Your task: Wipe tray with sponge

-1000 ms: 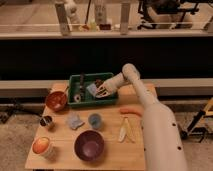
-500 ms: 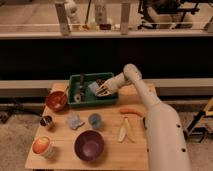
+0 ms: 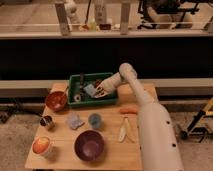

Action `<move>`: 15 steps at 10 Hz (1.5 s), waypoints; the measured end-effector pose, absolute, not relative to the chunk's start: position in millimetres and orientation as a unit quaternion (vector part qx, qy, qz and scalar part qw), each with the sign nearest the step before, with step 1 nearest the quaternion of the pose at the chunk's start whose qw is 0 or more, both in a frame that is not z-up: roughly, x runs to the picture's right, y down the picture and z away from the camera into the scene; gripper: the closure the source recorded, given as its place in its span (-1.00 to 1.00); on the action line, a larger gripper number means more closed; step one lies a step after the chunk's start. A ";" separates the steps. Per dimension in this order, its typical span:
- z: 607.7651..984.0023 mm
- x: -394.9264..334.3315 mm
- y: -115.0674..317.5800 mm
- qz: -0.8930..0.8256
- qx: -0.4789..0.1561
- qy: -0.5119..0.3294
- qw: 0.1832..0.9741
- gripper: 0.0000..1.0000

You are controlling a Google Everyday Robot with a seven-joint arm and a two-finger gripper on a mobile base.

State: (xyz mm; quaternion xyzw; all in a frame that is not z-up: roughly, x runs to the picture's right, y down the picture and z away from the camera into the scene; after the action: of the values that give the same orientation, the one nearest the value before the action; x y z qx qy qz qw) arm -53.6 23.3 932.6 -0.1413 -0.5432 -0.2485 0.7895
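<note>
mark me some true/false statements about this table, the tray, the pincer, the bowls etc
1. The pincer is down in the green tray, beside the sponge. True.
2. The purple bowl sits inside the tray. False: it stands on the table, near the front edge.
3. A carrot lies on the table, outside the tray. True.
4. The red bowl is on the picture's right of the tray. False: it is on the picture's left of the tray.
</note>
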 end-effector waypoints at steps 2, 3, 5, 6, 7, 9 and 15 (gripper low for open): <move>926.7 -55.6 28.0 -0.252 -0.142 -0.554 0.780 1.00; 925.0 -54.2 29.7 -0.252 -0.143 -0.557 0.778 1.00; 920.6 -49.2 30.4 -0.251 -0.141 -0.561 0.776 1.00; 919.9 -44.0 29.4 -0.250 -0.140 -0.558 0.779 1.00; 920.8 -37.2 27.8 -0.247 -0.138 -0.553 0.783 1.00; 922.9 -27.3 25.9 -0.246 -0.141 -0.542 0.791 1.00; 932.5 -32.7 21.9 -0.244 -0.142 -0.537 0.795 1.00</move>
State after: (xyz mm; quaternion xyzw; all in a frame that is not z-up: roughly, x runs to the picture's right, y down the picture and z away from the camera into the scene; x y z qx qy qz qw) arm -32.7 21.9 932.5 -0.1421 -0.5366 -0.2443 0.7951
